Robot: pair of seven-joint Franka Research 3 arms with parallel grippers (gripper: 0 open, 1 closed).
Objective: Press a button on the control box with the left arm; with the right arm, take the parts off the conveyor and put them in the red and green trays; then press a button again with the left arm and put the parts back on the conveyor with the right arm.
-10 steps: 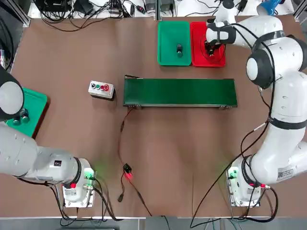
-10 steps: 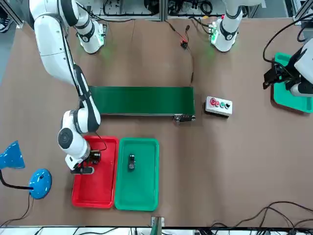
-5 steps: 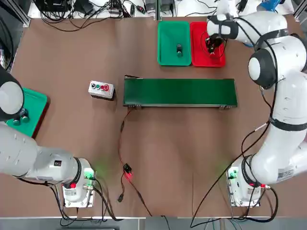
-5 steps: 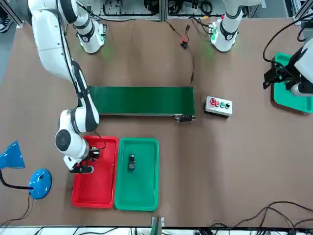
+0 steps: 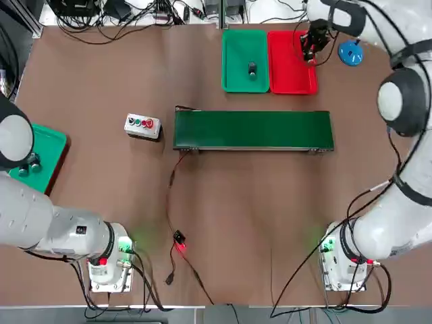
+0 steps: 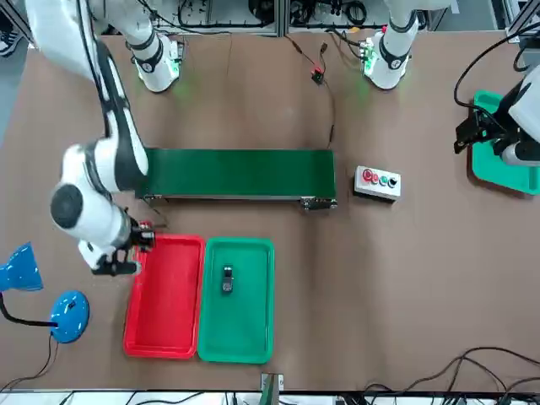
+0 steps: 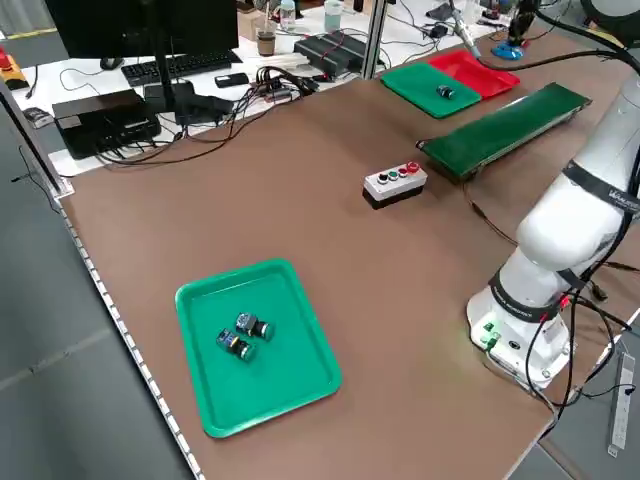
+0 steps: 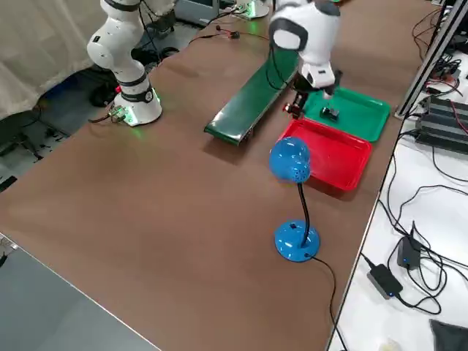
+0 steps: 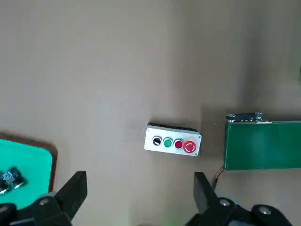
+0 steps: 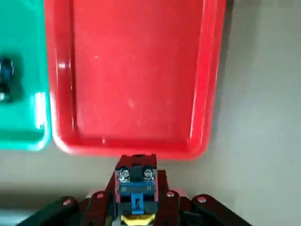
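Red-capped part (image 10: 135, 184) sits clenched in my right gripper's (image 5: 312, 47) fingers, raised beside the bare red tray (image 5: 287, 74). Return step, I judge: next, carry it to the conveyor (image 5: 253, 129) near that tray. Left gripper (image 9: 136, 197) hangs released.

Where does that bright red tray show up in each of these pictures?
Top: red tray at the far edge, right of middle.
Front: near edge, lower left.
Left side: upper right.
Right side: right of middle.
Left wrist: not in it.
Right wrist: fills the middle, empty.
Shared landmark: the green tray lies right beside it.
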